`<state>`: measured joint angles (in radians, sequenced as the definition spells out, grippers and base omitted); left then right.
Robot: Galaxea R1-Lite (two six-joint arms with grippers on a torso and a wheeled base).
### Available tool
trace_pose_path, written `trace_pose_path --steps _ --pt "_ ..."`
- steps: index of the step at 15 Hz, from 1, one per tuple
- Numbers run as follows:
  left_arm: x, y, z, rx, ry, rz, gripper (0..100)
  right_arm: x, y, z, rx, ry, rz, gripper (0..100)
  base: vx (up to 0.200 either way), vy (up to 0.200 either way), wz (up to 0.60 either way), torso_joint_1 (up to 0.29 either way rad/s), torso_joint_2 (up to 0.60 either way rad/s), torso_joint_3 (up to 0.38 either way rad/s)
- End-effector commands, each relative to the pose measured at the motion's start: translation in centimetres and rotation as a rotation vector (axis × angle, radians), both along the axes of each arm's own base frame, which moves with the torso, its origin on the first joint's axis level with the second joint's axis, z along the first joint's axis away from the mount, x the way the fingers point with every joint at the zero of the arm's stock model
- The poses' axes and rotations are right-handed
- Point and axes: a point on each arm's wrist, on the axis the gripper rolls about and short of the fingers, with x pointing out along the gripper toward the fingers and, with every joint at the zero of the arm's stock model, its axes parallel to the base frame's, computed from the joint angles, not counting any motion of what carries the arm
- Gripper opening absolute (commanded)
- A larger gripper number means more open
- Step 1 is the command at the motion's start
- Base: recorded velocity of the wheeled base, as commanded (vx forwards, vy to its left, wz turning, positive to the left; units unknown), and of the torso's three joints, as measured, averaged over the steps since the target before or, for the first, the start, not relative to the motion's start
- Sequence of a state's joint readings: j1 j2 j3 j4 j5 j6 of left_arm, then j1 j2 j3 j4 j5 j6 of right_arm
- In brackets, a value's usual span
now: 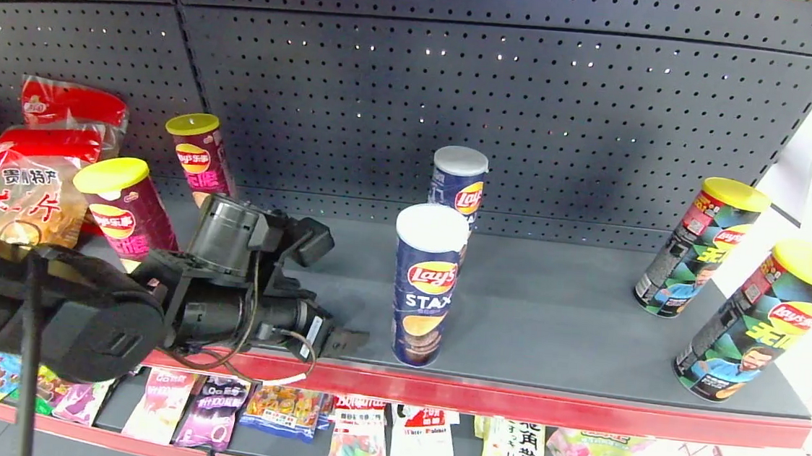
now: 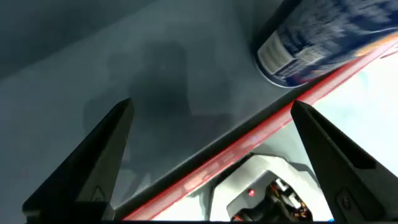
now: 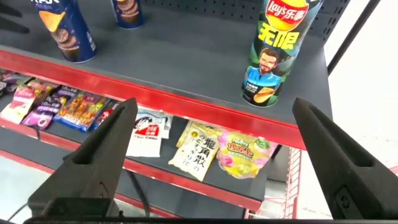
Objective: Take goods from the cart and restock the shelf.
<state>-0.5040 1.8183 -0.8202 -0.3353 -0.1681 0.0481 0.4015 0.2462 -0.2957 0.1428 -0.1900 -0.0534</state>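
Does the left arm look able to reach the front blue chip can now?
Probably yes: the open left gripper is close beside the front blue chip can, with nothing between them.

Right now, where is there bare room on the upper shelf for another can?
Widest bare patch: between the front blue can and the green cans. Smaller one behind the left gripper. Crowded: left end, purple cans and bags.

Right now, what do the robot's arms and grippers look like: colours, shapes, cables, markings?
The left arm is matte black, with rounded housings and a dark grey cylindrical joint; thin black cables and one white cable loop at its wrist, beside a small white label. The left gripper and the right gripper each have two black, wedge-shaped fingers tapering to points.
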Motion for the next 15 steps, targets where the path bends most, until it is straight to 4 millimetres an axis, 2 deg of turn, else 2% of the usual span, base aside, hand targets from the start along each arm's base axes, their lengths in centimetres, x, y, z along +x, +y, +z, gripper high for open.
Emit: trace_pose_path --steps 1,8,15 --pt "0.5 -0.3 -1.0 0.015 0.024 -0.003 100 0.0 0.0 0.1 -0.001 0.002 0.0 100 0.0 0.0 0.0 0.0 0.0 0.0" --pt "2.9 -1.6 -1.1 0.004 -0.001 -0.002 100 0.0 0.0 0.1 -0.001 -0.002 -0.001 100 0.0 0.0 0.0 0.0 0.0 0.0" --pt "4.1 -2.3 -1.1 -0.007 -0.016 -0.006 100 0.0 0.0 0.1 -0.001 -0.002 -0.001 100 0.0 0.0 0.0 0.0 0.0 0.0"
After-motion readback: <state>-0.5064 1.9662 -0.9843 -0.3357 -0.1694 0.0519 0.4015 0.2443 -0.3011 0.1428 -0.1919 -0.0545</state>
